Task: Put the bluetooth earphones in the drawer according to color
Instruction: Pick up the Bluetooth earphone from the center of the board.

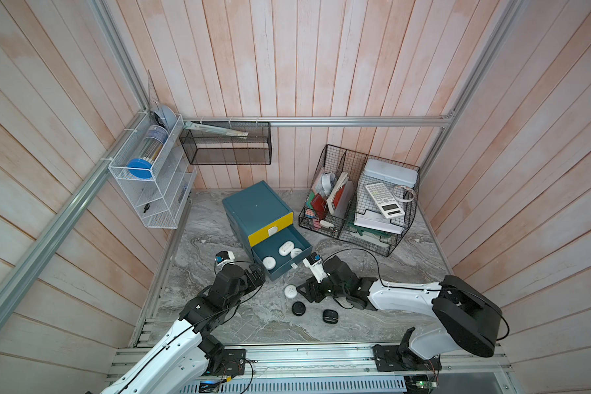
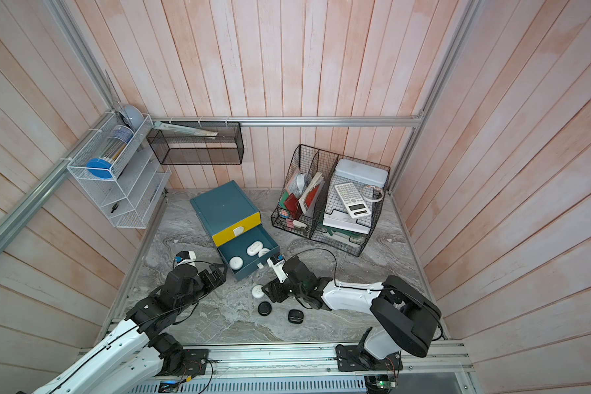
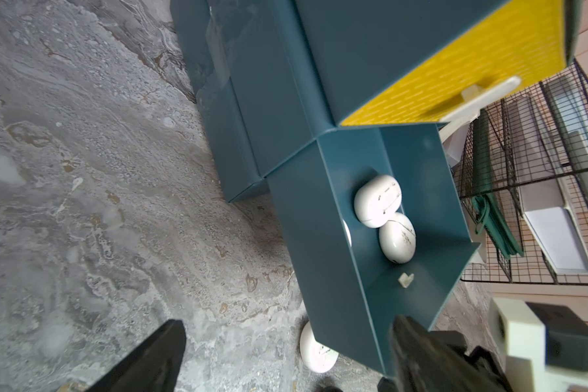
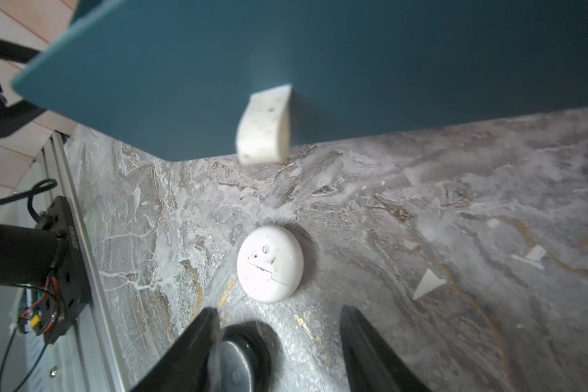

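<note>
Ahead of both hands on the surface [image 1: 239,320]: teal drawer chest [image 1: 253,204], drawer [image 1: 285,269] below the yellow front [image 1: 270,229] pulled out, three white earphone cases [image 1: 286,248] inside. Left hand [image 3: 287,322] spread wide, empty, at the open drawer's corner. Right hand [image 4: 279,309] parted, empty; white case [image 4: 270,263] just beyond the fingertips, two black cases [image 1: 299,309] near it.

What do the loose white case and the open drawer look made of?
White case: probably hard plastic, smooth satin shell with a thin lid seam and dark scuffs. Open drawer: looks like thin moulded plastic, matte teal, with flat thin walls and crisp corners; sheet metal cannot be ruled out.
</note>
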Action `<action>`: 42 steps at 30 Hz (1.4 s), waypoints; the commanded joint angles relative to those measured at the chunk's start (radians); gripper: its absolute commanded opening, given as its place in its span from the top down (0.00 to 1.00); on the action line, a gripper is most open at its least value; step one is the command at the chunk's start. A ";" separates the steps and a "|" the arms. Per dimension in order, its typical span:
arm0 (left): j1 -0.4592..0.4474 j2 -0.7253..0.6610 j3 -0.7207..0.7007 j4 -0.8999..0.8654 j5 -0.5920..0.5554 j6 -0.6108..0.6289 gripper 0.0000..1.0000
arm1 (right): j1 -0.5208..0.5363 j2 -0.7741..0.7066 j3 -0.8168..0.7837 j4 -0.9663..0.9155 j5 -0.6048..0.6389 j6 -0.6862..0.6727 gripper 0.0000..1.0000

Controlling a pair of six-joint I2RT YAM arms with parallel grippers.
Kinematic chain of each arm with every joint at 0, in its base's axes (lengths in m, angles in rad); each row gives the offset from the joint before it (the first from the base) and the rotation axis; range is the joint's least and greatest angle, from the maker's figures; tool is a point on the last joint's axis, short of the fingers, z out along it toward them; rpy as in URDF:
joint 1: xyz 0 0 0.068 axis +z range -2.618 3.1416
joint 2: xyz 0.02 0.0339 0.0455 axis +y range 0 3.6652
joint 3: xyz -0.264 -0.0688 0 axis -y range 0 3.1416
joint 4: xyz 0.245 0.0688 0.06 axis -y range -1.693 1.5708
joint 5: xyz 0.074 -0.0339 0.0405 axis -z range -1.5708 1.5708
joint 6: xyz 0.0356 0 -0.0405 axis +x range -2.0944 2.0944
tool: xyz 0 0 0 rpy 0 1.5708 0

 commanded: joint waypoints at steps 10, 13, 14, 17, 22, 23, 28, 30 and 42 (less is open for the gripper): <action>0.050 -0.066 0.009 -0.042 0.037 0.017 0.00 | 0.113 0.138 0.061 0.009 0.215 -0.141 0.18; 0.053 -0.069 0.007 -0.046 0.034 0.017 0.00 | 0.129 0.184 0.100 -0.014 0.234 -0.162 0.15; 0.055 -0.069 0.007 -0.048 0.032 0.018 0.00 | 0.135 0.204 0.112 -0.027 0.245 -0.166 0.14; 0.056 -0.072 0.008 -0.053 0.028 0.020 0.00 | 0.148 0.257 0.167 -0.071 0.272 -0.182 0.13; 0.058 -0.076 0.008 -0.059 0.023 0.021 0.00 | 0.166 0.323 0.220 -0.108 0.301 -0.191 0.17; 0.058 -0.077 0.008 -0.060 0.023 0.021 0.00 | 0.167 0.330 0.223 -0.109 0.304 -0.191 0.20; 0.060 -0.078 0.007 -0.061 0.023 0.021 0.00 | 0.170 0.336 0.210 -0.107 0.314 -0.181 0.32; 0.059 -0.078 0.007 -0.059 0.022 0.021 0.00 | 0.173 0.332 0.205 -0.107 0.315 -0.179 0.39; 0.061 -0.105 0.016 -0.082 0.006 0.019 0.00 | 0.176 0.189 0.168 -0.108 0.303 -0.170 0.60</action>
